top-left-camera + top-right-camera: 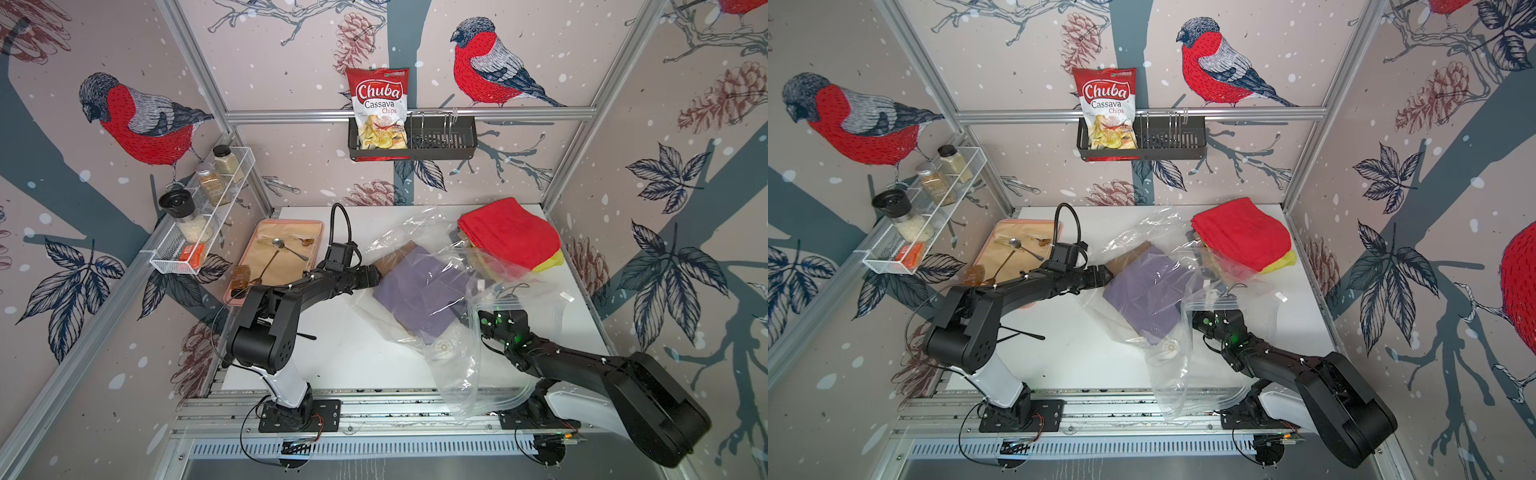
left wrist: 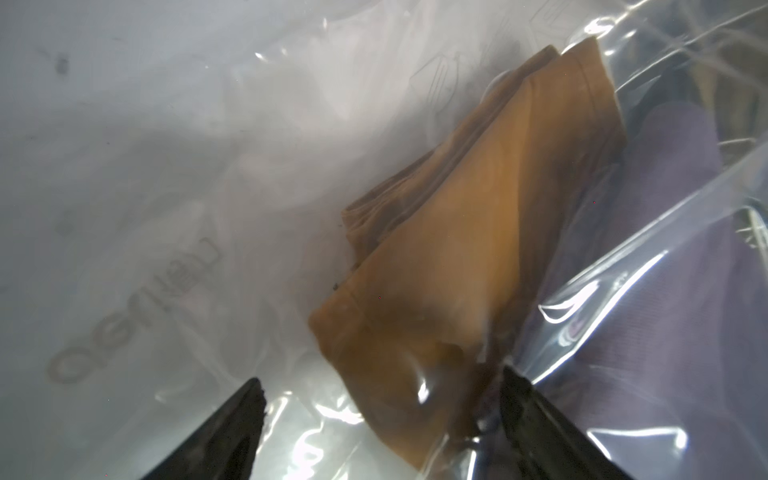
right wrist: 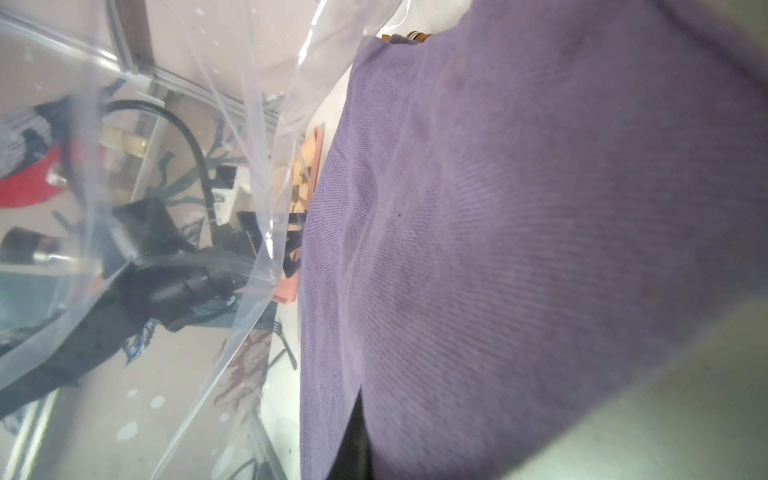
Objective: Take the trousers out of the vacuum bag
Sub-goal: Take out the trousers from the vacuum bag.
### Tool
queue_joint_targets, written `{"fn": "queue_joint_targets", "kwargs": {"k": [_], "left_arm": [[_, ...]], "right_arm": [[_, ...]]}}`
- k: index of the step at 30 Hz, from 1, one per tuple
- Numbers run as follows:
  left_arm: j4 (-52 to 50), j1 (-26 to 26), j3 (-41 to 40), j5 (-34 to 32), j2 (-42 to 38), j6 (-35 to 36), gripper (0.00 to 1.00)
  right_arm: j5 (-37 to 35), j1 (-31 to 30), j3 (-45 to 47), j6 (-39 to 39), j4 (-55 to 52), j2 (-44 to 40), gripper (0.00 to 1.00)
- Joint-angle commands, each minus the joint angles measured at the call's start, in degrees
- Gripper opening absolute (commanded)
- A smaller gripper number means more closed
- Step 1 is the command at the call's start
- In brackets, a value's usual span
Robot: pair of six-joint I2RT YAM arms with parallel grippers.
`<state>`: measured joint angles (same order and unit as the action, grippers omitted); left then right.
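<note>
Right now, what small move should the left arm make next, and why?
Probably ease the left gripper forward and close on the corner of the mustard-brown trousers: its jaws stand open either side of that corner. The vacuum bag film seems to cover the cloth, so it may pinch plastic too.

Crinkled vacuum bag (image 1: 457, 374) film covers the purple trousers (image 1: 419, 291); the table (image 1: 332, 357) beside lies open.

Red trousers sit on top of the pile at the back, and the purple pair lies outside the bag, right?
Not quite: the purple trousers lie inside the vacuum bag, under its clear plastic, as both top views show. The red trousers do sit on top of the pile at the back.
</note>
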<state>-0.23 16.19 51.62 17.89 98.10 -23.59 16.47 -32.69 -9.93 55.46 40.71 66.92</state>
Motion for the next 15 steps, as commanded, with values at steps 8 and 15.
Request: {"fn": "queue_joint_targets", "kwargs": {"k": [8,15], "left_arm": [[10.2,-1.5,3.0,3.8,5.3,-5.2,0.63],[12.6,-1.7,4.1,8.4,9.3,-6.8,0.28]], "right_arm": [[-0.6,-0.2,-0.2,-1.2,0.8,-2.3,0.00],[-0.6,-0.2,-0.2,-1.4,0.6,-2.3,0.00]]}}
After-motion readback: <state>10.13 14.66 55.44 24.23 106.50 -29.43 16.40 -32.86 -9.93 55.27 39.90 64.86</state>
